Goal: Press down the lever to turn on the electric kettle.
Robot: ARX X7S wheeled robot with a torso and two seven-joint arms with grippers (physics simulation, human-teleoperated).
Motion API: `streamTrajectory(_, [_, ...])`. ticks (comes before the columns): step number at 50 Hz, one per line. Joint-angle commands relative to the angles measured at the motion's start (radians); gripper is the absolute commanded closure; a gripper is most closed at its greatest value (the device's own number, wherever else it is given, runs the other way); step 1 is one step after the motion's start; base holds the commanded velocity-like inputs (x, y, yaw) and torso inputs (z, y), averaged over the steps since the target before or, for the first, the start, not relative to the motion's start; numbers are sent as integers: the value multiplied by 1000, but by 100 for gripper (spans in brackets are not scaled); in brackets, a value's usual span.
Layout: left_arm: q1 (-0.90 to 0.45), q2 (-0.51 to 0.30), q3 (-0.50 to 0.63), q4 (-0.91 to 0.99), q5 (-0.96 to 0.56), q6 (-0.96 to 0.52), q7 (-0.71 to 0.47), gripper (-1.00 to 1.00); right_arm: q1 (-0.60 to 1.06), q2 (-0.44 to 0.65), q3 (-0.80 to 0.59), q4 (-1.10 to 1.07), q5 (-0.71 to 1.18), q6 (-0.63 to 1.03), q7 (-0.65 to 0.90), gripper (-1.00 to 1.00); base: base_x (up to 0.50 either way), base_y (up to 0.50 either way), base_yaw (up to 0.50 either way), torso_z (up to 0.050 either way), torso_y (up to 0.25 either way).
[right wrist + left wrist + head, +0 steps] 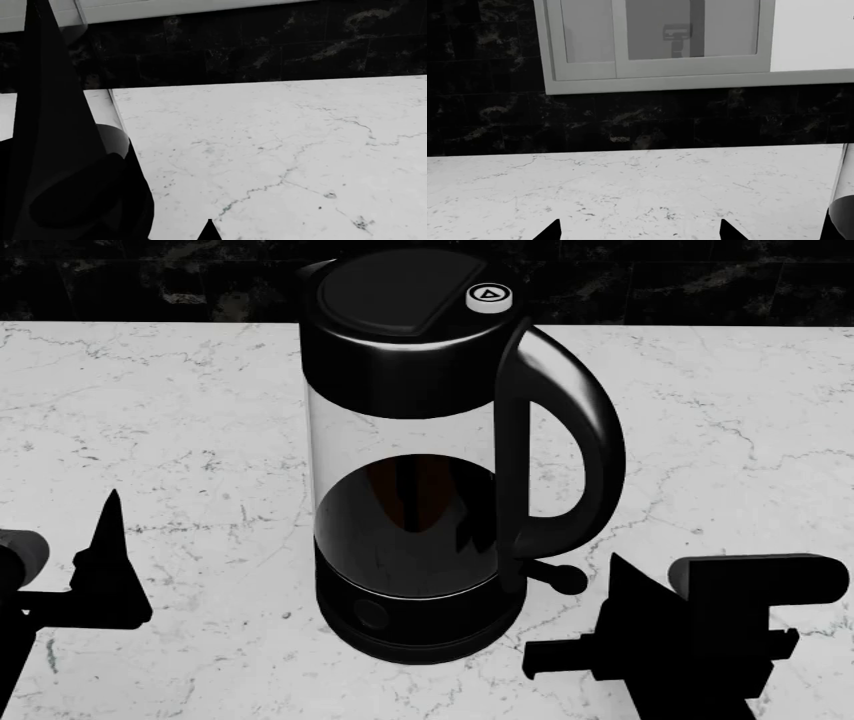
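The electric kettle (414,490) stands upright on the white marble counter (160,420), with a clear glass body, black base and lid, and a white lid button (490,296). Its loop handle (587,440) faces right. The lever (558,577) juts out from the base below the handle. My right gripper (622,580) is shut and empty, its tip just right of the lever's knob and apart from it. In the right wrist view its joined tip (209,231) sits beside the kettle's dark bulk (60,175). My left gripper (640,231) is open and empty, left of the kettle (844,215).
A black marble backsplash (627,120) runs along the back of the counter. A grey-framed window (660,45) sits above it. Bare counter (280,150) lies on both sides of the kettle.
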Motion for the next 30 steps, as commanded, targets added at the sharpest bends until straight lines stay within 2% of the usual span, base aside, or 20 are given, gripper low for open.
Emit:
streamTrajectory(1, [0, -3, 5, -9, 4, 8, -7, -100, 15, -2, 0, 5, 13, 2, -1, 100, 0, 0, 0, 0, 0])
streamTrajectory(15, [-14, -2, 17, -41, 9, 24, -8, -100, 52, -23, -62, 107, -5, -35, -39, 100, 0, 0, 0, 0, 0])
streamTrajectory(30, [-5, -7, 17, -26, 3, 27, -16, -100, 49, -22, -72, 105, 6, -34, -42, 100, 0, 0, 0, 0, 0])
